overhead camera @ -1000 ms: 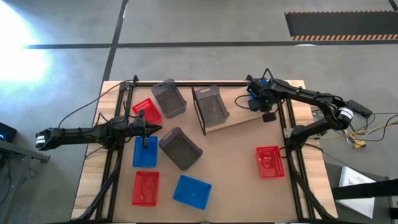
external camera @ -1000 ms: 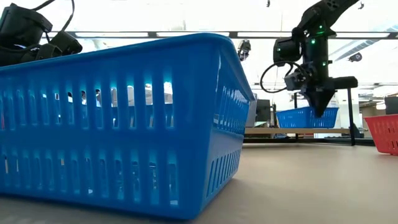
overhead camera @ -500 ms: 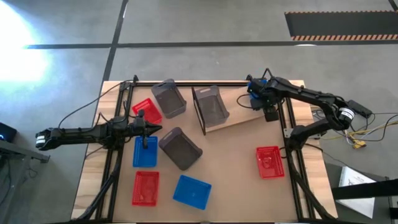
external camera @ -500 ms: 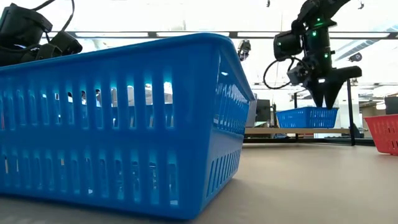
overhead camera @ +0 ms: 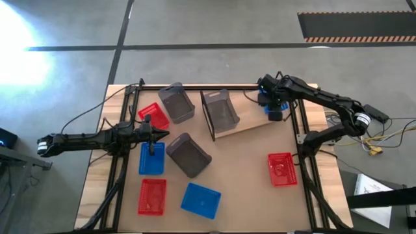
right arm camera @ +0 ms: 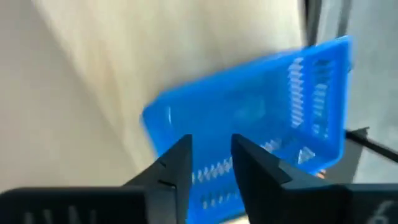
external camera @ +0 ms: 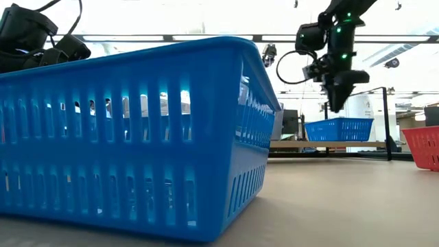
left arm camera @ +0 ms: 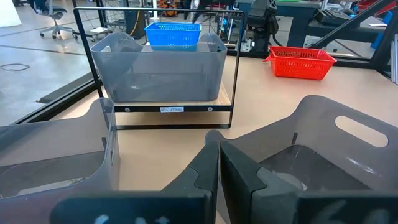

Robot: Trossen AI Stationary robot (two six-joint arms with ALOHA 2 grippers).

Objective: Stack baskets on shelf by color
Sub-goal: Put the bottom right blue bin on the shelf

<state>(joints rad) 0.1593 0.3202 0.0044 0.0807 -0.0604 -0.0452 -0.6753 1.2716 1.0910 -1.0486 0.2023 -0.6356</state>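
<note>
The shelf [overhead camera: 250, 125] lies at the table's far right and slants. A grey basket [overhead camera: 221, 110] stands on its left end and a blue basket [external camera: 339, 129] on its right end. My right gripper [overhead camera: 275, 114] hovers open above that blue basket [right arm camera: 249, 112], clear of it. Other baskets rest on the table: two grey [overhead camera: 177, 102] [overhead camera: 188, 155], two blue [overhead camera: 151, 159] [overhead camera: 200, 200] and three red [overhead camera: 153, 115] [overhead camera: 151, 196] [overhead camera: 281, 169]. My left gripper [overhead camera: 158, 135] is shut and waits at the table's left, between a red and a blue basket.
Black frame rails run along the table's left and right sides [overhead camera: 118, 162] [overhead camera: 302, 162]. The nearest blue basket [external camera: 137, 137] fills much of the low view. Bare tabletop lies in the middle, between the near blue basket and the right red basket.
My right gripper has opened, letting go of the blue basket on the shelf. It has then risen above the basket, drifted toward the far edge and turned about. The blue basket has stayed on the shelf.
</note>
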